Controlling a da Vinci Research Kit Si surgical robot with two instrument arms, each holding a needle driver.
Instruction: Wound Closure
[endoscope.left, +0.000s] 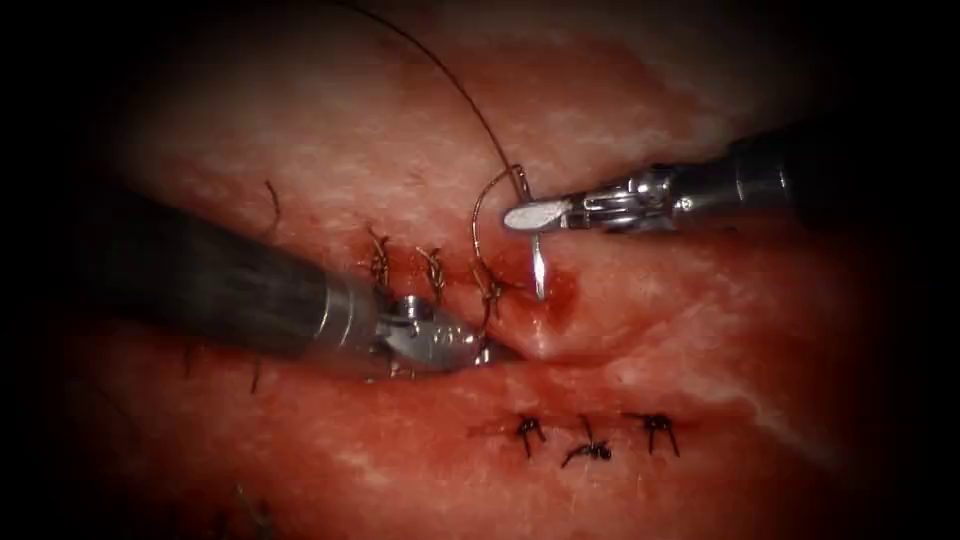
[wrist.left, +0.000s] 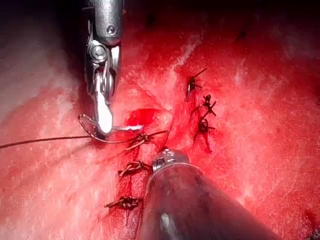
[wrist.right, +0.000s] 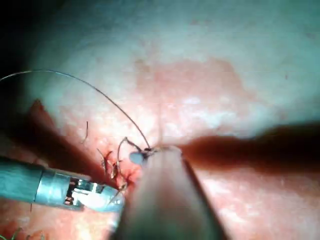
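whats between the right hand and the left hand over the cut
In the endoscope view, between the right hand, shut on the needle, and the left hand lie the needle's point on the tissue, thread, a knotted stitch.

shiny metal right tool (endoscope.left: 527, 214), wet glossy tissue (endoscope.left: 700, 330), thin dark thread (endoscope.left: 450, 75)

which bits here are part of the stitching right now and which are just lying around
In the job:
- right tool, shut on the needle near its rear end, tip at the tissue
- thread trailing from the needle
- left tool at the cut

Lying about:
- finished stitches
- lower knots
- red fluid
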